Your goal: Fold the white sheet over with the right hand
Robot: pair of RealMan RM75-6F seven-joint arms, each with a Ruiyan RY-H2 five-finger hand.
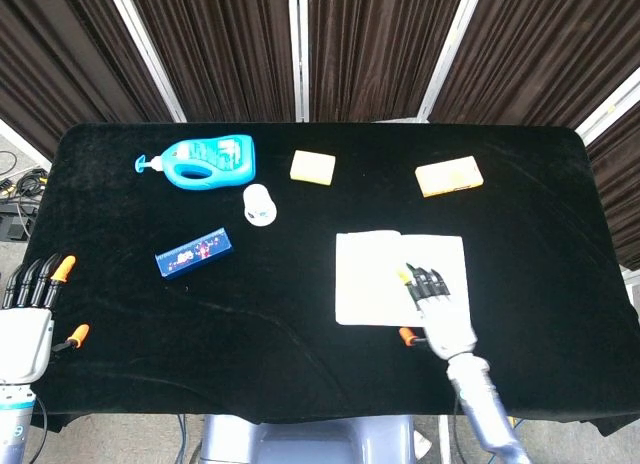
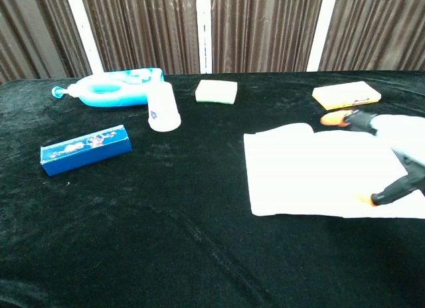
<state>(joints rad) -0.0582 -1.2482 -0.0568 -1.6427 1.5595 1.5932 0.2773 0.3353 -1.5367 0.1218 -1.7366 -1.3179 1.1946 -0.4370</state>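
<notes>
The white sheet [image 1: 385,274] [image 2: 312,172] lies flat on the black table, right of centre, with a slight raised crease near its far left part. My right hand [image 1: 437,309] [image 2: 392,145] hovers over the sheet's right half, fingers spread and holding nothing; it shows blurred in the chest view. At the table's front left corner my left hand [image 1: 28,319] stays with fingers apart and empty; the chest view does not show it.
A blue pump bottle [image 1: 200,161] lies at the back left, with a white cup [image 1: 259,204] and a blue box [image 1: 194,252] nearer. A yellow sponge [image 1: 312,167] and a yellow-orange block [image 1: 449,176] sit behind the sheet.
</notes>
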